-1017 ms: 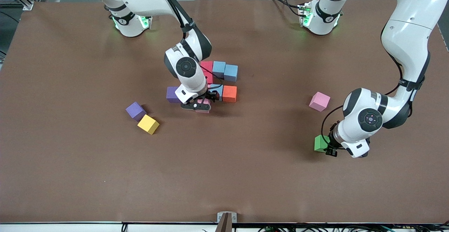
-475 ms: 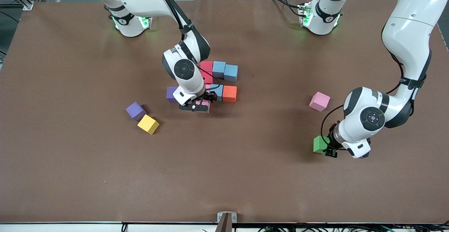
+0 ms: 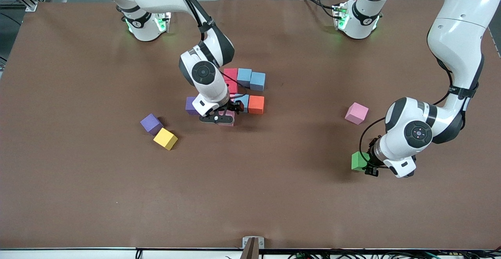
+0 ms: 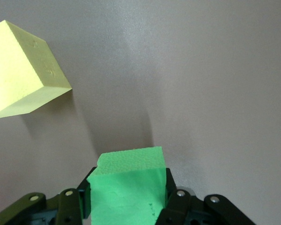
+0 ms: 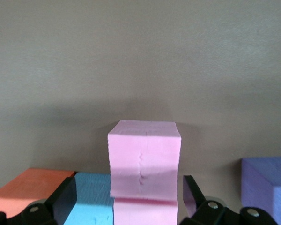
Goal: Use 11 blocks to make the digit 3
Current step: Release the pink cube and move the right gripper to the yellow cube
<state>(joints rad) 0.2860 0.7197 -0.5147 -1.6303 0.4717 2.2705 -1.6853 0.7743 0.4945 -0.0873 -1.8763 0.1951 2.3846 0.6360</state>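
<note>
Yellow block (image 4: 23, 79) shows only past left fingers (image 4: 171, 192).

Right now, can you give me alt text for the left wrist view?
The left end effector is shut on a green block, which fills the space between its black fingers above the brown table. A yellow block sits apart from them on the table.

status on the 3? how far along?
Partly built: red, light blue and orange blocks form the partial digit mid-table. Right gripper is open around a pink block at its near edge. Left gripper is shut on the green block. Yellow block and another pink block still lie loose.
</note>
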